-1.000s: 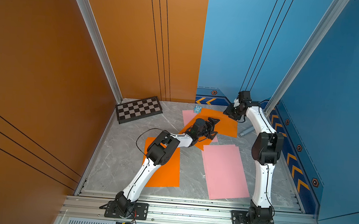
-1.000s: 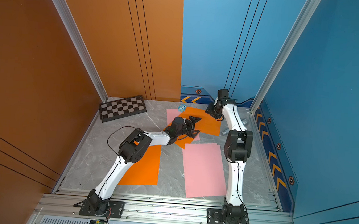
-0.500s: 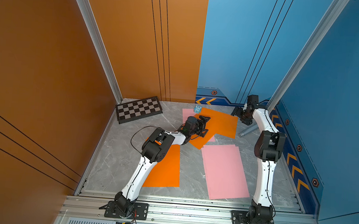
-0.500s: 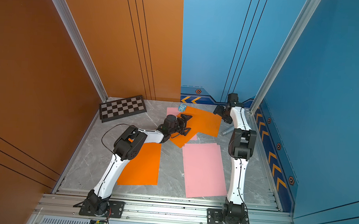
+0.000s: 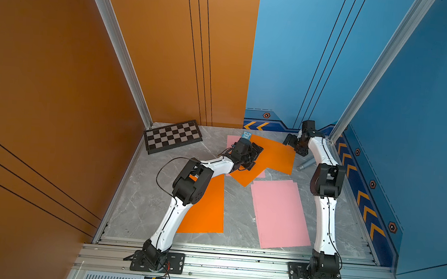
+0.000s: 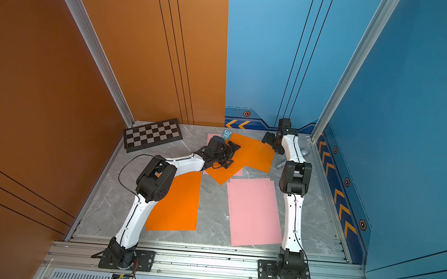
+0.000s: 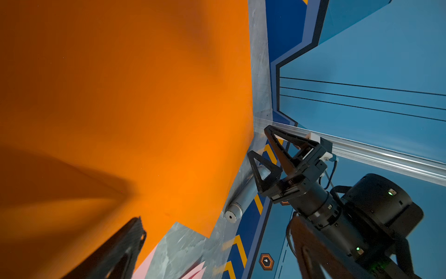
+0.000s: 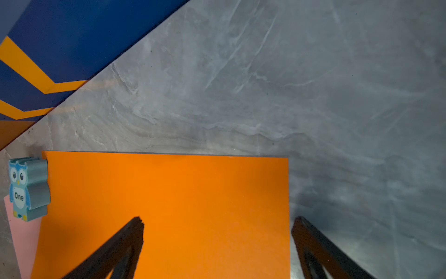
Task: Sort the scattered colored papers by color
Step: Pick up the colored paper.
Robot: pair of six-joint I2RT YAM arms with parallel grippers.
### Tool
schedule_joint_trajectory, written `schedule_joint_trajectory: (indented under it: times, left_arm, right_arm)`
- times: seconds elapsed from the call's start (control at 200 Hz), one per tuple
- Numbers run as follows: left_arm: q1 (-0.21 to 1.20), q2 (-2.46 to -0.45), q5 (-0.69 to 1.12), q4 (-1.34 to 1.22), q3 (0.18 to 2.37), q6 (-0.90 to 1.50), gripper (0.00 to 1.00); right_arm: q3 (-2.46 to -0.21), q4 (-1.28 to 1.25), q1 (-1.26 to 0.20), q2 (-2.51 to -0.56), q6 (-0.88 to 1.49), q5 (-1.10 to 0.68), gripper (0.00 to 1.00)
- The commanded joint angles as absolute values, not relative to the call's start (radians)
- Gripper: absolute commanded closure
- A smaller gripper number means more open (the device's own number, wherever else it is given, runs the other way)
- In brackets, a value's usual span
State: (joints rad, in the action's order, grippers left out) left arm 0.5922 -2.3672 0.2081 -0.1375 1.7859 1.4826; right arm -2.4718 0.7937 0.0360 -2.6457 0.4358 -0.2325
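Progress: about halfway, I'd say | sorted: orange paper (image 5: 206, 207) lay at the worktop's front left, pink pile (image 5: 279, 212) front right | left: two orange sheets (image 5: 276, 152) crossed over a pink sheet (image 5: 231, 140) by the back edge | left claw (image 5: 254, 157): wide open over them, empty | right claw (image 7: 259, 141): wide open at their back-right corner, gripping nothing.

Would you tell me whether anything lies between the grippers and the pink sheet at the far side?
Yes. The far orange sheet and the nearer orange sheet lie on the pink sheet, covering most of it; only its edges show. A blue owl figure stands by its far corner; whether on it is unclear.
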Motion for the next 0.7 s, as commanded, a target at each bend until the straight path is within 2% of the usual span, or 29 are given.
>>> schedule_joint_trajectory:
  times: [0.0,0.696]
  left_arm:
    - [0.604,-2.366,0.161,0.133,1.876,1.372,0.02]
    - [0.620,-2.481,0.152,0.280,1.976,1.400,0.02]
  right_arm:
    - [-2.494,0.820,0.041,-2.681,0.463,-0.252,0.02]
    - [-2.323,0.807,-0.015,-2.624,0.542,-0.498,0.03]
